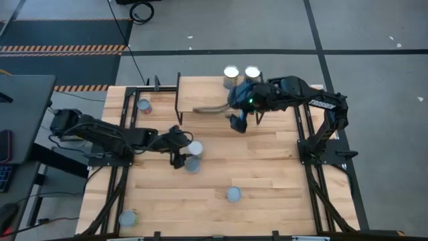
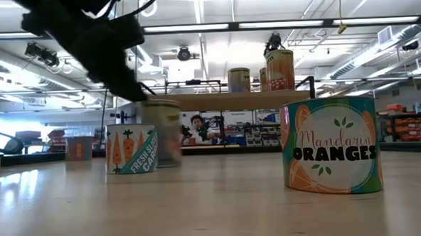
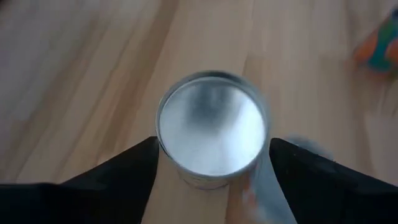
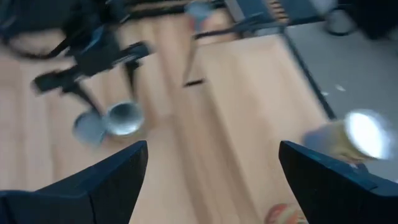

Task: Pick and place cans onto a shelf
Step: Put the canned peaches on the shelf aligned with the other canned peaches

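My left gripper (image 1: 189, 150) is near the middle of the table, closing on a can with a shiny silver top (image 3: 211, 127). A second can (image 1: 192, 165) stands right beside it, toward the near edge. My right gripper (image 1: 238, 124) is open and empty, hanging above the table just in front of the shelf (image 1: 200, 97). Three cans (image 1: 231, 73) (image 1: 252, 72) stand on the shelf's right part. Loose cans stand on the table at the far left (image 1: 143, 105), the near middle (image 1: 233, 194) and the near left corner (image 1: 128, 217). My left gripper is about to pinch the can's round side wall (image 3: 163, 149) between its two fingers, one on each side just below the rim. The fingers come from the table's left, slanting down. The can stays upright, top up; I cannot tell whether its base is clear of the table.
In the low view a "Mandarin Oranges" can (image 2: 333, 145) stands close to the camera and a carrot-labelled can (image 2: 131, 148) farther back. The shelf's left part (image 1: 190, 90) is bare. Black frame rails (image 1: 117, 174) run along both table sides.
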Motion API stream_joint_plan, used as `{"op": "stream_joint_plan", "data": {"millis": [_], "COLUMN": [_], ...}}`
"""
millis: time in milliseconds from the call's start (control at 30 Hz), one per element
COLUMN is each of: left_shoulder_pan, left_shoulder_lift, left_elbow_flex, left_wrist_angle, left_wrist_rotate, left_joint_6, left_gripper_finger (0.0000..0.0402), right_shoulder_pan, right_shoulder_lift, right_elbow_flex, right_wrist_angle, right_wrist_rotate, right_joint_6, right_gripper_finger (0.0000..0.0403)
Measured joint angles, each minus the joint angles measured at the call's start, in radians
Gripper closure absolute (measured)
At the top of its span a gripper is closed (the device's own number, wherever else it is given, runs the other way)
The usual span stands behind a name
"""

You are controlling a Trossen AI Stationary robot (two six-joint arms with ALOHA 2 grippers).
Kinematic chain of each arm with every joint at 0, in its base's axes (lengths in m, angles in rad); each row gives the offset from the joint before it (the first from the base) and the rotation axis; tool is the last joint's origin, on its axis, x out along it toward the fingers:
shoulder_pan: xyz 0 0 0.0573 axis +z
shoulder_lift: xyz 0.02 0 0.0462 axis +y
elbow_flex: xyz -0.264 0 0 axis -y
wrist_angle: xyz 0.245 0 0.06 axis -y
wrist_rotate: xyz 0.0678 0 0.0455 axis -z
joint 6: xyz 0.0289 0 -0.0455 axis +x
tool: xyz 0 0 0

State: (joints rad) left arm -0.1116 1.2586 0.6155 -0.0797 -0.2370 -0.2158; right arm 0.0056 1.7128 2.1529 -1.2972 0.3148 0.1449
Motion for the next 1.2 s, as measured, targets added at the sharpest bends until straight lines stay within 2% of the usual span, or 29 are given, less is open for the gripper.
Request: {"op": "stream_joint_plan", "data": {"millis": [133, 233, 367, 533, 600, 700, 833, 967, 1200], "left_shoulder_pan": [0.0, 0.0, 0.0, 0.019, 0.027, 0.037, 0.036, 0.035, -0.012], "left_shoulder_lift": [0.036, 0.035, -0.018, -0.098, -0.129, -0.18, -0.281, -0.362, -0.424], "left_elbow_flex": [0.0, 0.019, 0.141, 0.363, 0.435, 0.506, 0.546, 0.541, 0.539], "left_wrist_angle": [0.116, 0.092, -0.084, -0.442, -0.55, -0.669, -0.731, -0.723, -0.758], "left_wrist_rotate": [-0.016, -0.024, -0.025, -0.032, -0.033, -0.044, -0.082, -0.084, -0.048], "left_joint_6": [-0.005, -0.011, -0.054, -0.068, -0.084, -0.101, -0.128, -0.161, -0.158], "left_gripper_finger": [0.0096, 0.0097, 0.0097, 0.0102, 0.0106, 0.0114, 0.0126, 0.0136, 0.0148], "right_shoulder_pan": [0.046, 0.072, 0.085, 0.067, 0.053, 0.044, 0.043, 0.03, 0.016], "right_shoulder_lift": [0.001, 0.001, 0.002, 0.017, 0.044, 0.125, 0.205, 0.248, 0.291], "right_elbow_flex": [-0.076, -0.163, -0.304, -0.437, -0.447, -0.435, -0.407, -0.406, -0.406], "right_wrist_angle": [0.003, 0.036, 0.16, 0.42, 0.497, 0.51, 0.517, 0.528, 0.695], "right_wrist_rotate": [-0.034, -0.068, -0.134, -0.219, -0.298, -0.371, -0.384, -0.374, -0.367], "right_joint_6": [-0.058, -0.102, -0.125, -0.213, -0.215, -0.215, -0.23, -0.237, -0.287], "right_gripper_finger": [0.0032, 0.0032, 0.0029, 0.0008, 0.0005, 0.0004, 0.0004, 0.0003, 0.0003]}}
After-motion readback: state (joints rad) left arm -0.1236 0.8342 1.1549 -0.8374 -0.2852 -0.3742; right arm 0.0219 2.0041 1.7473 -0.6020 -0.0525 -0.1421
